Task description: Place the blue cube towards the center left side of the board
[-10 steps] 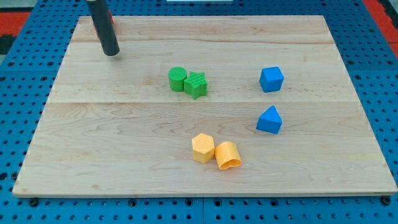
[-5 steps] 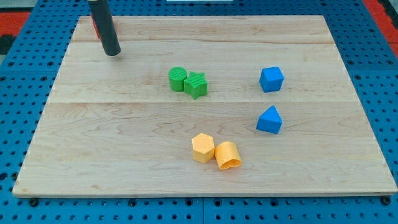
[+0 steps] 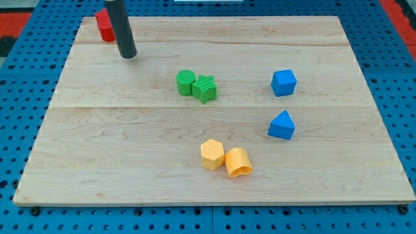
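The blue cube (image 3: 284, 82) sits on the wooden board (image 3: 130, 149) at the view's right, above the middle. A second blue block, wedge-shaped (image 3: 282, 125), lies just below it. My tip (image 3: 128, 55) rests on the board near the top left, far to the left of the blue cube and touching no block.
A red block (image 3: 104, 25) stands at the board's top left corner, partly behind the rod. A green cylinder (image 3: 185, 82) and a green star block (image 3: 205, 88) touch near the centre. A yellow hexagonal block (image 3: 212, 155) and a yellow arch-like block (image 3: 238, 162) lie below the centre.
My tip has slid a little to the right, uncovering more of the red block. No block has moved.
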`<state>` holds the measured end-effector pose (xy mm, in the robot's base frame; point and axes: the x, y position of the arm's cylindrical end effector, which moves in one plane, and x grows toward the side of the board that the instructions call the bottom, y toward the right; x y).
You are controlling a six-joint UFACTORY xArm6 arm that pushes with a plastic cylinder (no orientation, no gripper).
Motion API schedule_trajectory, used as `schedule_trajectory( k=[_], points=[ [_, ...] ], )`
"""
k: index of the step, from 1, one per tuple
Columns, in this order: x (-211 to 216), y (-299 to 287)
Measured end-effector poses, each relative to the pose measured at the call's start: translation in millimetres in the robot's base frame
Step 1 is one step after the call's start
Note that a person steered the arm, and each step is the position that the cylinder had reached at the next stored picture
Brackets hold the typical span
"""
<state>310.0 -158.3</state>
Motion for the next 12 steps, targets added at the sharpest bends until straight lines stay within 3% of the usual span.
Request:
schedule_trajectory(
  k=[2, 4, 10, 12],
  points=[
    [18.6, 5.3],
    [21.3, 103.0],
    [19.4, 150.0],
    [39.8, 344.2]
  ],
)
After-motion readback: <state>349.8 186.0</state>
